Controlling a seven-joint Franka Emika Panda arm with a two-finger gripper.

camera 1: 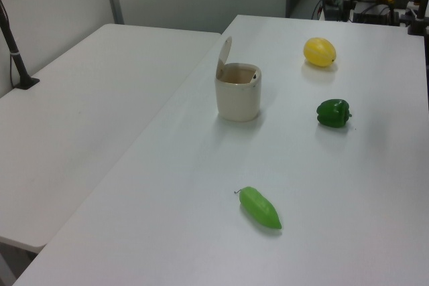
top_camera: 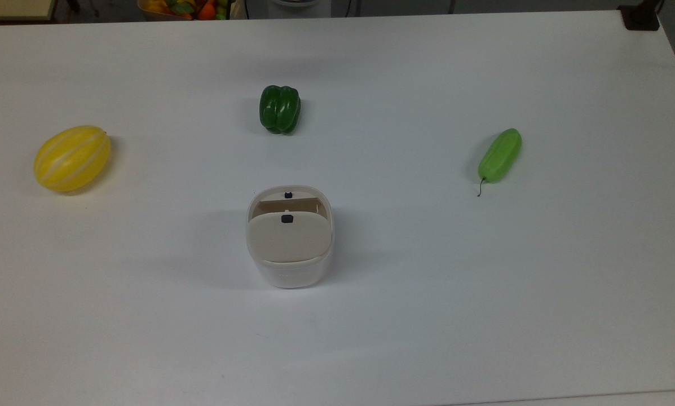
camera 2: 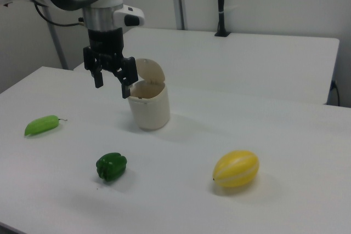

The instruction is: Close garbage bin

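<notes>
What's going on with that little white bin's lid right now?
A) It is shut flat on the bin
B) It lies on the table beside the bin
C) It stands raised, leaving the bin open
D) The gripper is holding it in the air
C: the lid stands up behind the garbage bin, whose mouth is open, while the gripper hangs beside it with open fingers, gripping nothing.

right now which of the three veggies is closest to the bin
The dark green pepper; it sits just beyond the garbage bin, while the yellow melon and light green cucumber lie farther out.
</notes>
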